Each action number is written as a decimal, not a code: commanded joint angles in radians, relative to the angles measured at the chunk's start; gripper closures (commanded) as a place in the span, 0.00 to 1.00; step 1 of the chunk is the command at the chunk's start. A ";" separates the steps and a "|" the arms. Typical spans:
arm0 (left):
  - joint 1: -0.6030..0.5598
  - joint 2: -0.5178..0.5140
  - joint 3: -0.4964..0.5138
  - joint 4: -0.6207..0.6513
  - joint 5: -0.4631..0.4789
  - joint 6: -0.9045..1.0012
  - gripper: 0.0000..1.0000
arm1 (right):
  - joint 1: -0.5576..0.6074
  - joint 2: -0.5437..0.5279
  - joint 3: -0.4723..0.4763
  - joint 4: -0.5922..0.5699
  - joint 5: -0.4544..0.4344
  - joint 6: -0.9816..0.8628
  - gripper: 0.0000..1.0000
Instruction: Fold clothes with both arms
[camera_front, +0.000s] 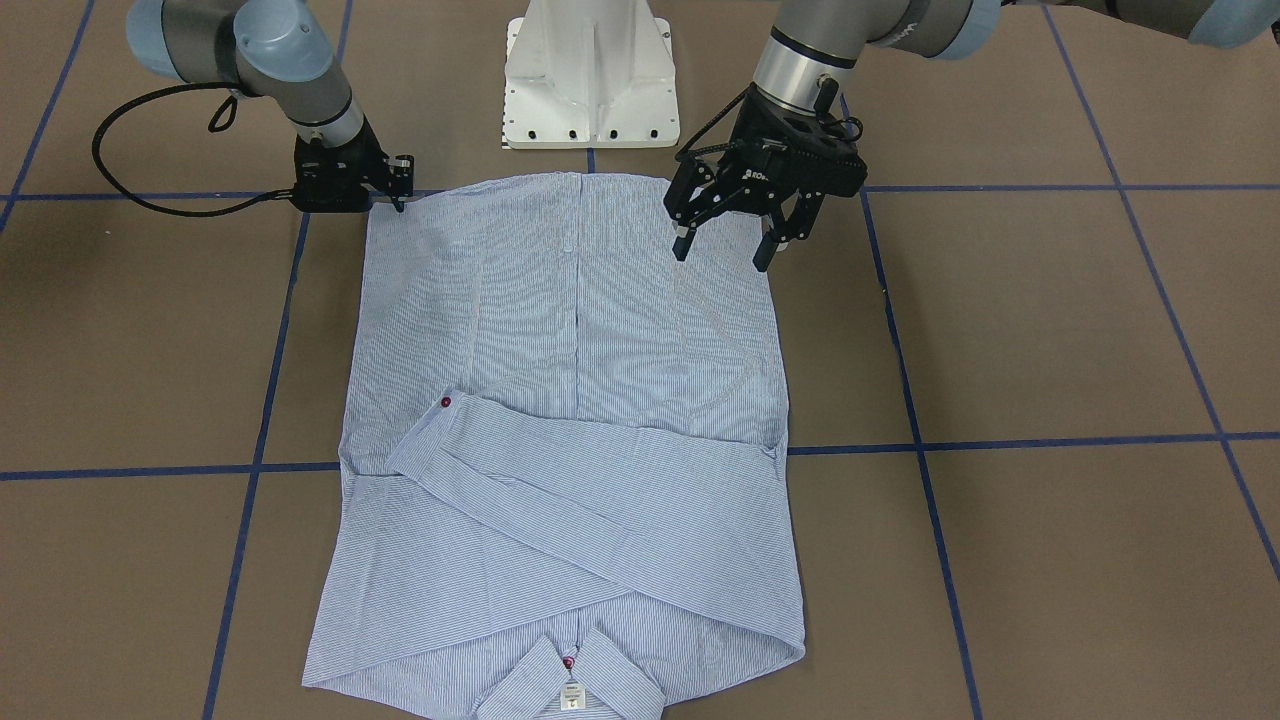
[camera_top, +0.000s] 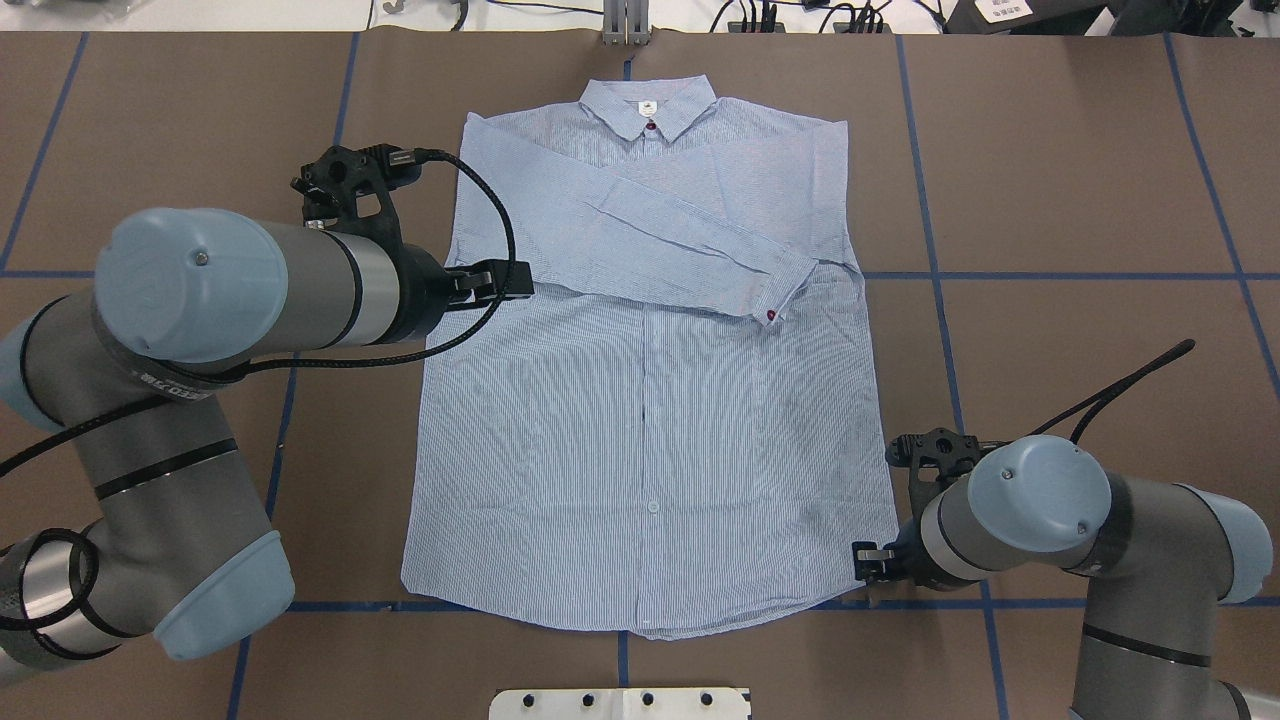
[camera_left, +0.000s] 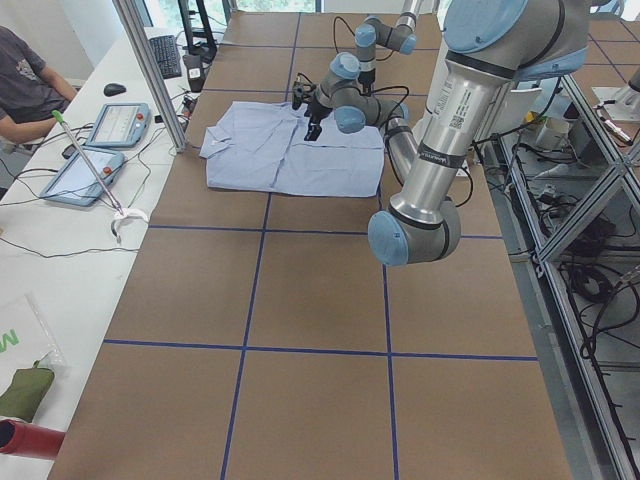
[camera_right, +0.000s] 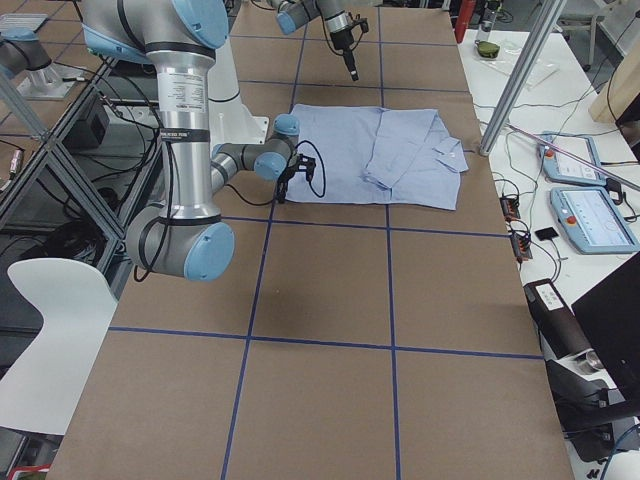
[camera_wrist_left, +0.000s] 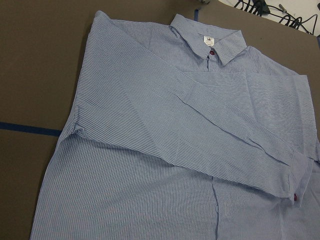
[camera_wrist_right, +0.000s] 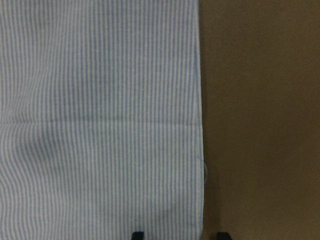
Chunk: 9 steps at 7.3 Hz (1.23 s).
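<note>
– Overhead exterior: where is the light-blue, finely white-striped long-sleeved button-up shirt (camera_top: 650, 450)?

– Flat, front up, on the brown table marked with blue tape lines (camera_top: 1050, 150). Its collar (camera_top: 690, 105) points away from the robot, and its hem lies near the white pedestal base (camera_front: 590, 80). One sleeve (camera_top: 640, 235) crosses the chest from the robot's left side. Its cuff, with a red button (camera_top: 769, 316), ends close to the shirt's right edge.

– And the black two-finger left gripper (camera_front: 721, 255)?

– Raised well above the cloth, over the shirt's left side. Its fingers are spread wide with nothing between them. Its wrist camera looks down from height on collar, sleeve and cuff.

– The black two-finger right gripper (camera_front: 398, 192)?

– Low, at the hem corner on the robot's right side. The right wrist view shows two fingertips (camera_wrist_right: 137, 234) set apart, one over striped cloth and the other over bare table. The shirt's side edge runs between them. Whether they touch the cloth I cannot tell.

– Anything else?

– In the exterior left view a person (camera_left: 25, 75) in a dark grey sleeve sits at a white desk (camera_left: 40, 220). Two tablets (camera_left: 115, 125) lie on that desk, just beside the table.
</note>
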 joint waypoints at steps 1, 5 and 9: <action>0.000 0.000 0.000 -0.001 0.001 0.001 0.00 | -0.001 0.001 -0.002 0.000 0.001 0.003 0.44; -0.002 0.000 0.000 0.001 0.003 0.001 0.00 | 0.000 -0.004 -0.002 0.000 -0.001 0.006 0.61; -0.002 0.000 0.000 0.001 0.004 0.000 0.00 | 0.002 -0.004 0.003 0.000 0.001 0.006 0.88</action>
